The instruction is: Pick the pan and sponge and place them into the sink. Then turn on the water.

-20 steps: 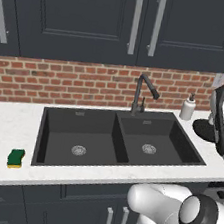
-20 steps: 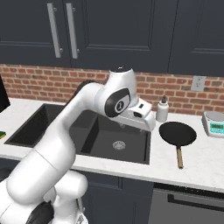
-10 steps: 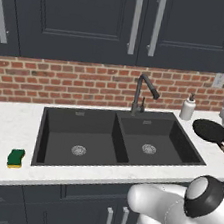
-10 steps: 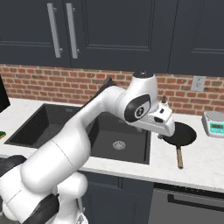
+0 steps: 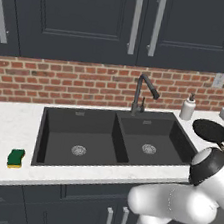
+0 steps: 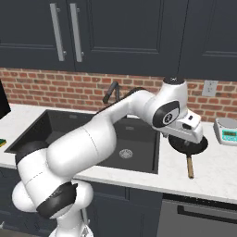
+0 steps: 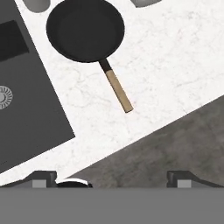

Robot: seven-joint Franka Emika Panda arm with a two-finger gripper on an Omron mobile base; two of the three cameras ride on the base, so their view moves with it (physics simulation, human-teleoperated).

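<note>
The pincer hangs above the white marble table with its jaws spread wide and nothing between them. In the hand view the pan lies ahead of the pincer, flat on the table, apart from the fingertips; its tan handle points back toward the pincer, slanting a little to one side. The sink lies off to the pincer's side in that view, one silver drain showing at the edge.

From the right base view the arm's hand sits over the pan, partly covering it. From the left base view the sponge rests on the table far across the sink from the pincer, just beside the far basin's outer edge. The faucet stands behind the divider between the basins; no stream is visible below its spout.
</note>
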